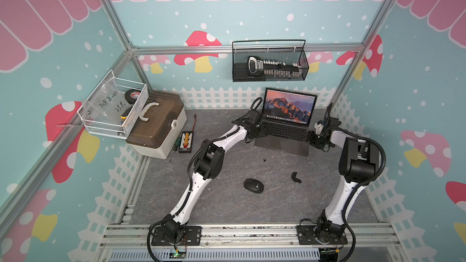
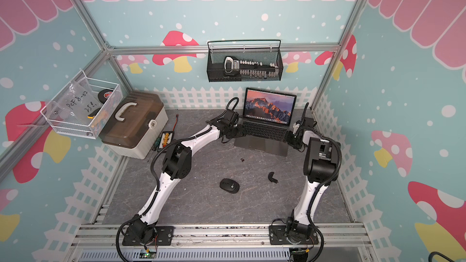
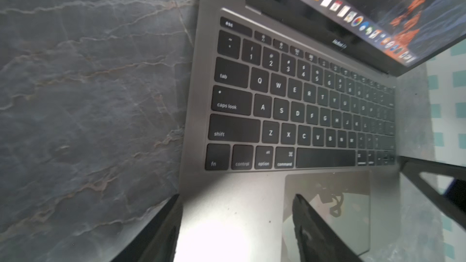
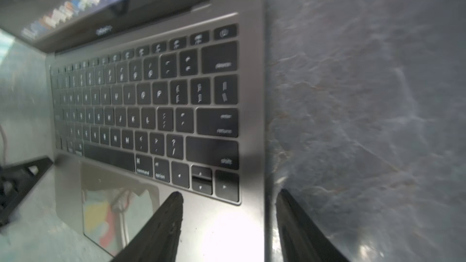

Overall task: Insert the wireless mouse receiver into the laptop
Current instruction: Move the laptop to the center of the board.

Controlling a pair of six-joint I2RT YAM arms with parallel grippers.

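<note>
Nearest you on the table (image 1: 222,210): wireless mouse (image 1: 254,185), w/ a black curved shell piece (image 1: 295,176) at its 3 o'clock. The wireless mouse receiver (image 1: 264,159) lies loose on the table at the mouse's 1 o'clock, near the laptop (image 1: 282,144) front edge and apart from both grippers. Farther back, L gripper (image 3: 237,196) sits at the laptop's 9 o'clock side, R gripper (image 4: 230,192) at its 3 o'clock side. Both have fingers spread and hold nothing. Each straddles the base edge, one finger over the palm rest, one over the table. Can't tell if they touch the laptop.
</note>
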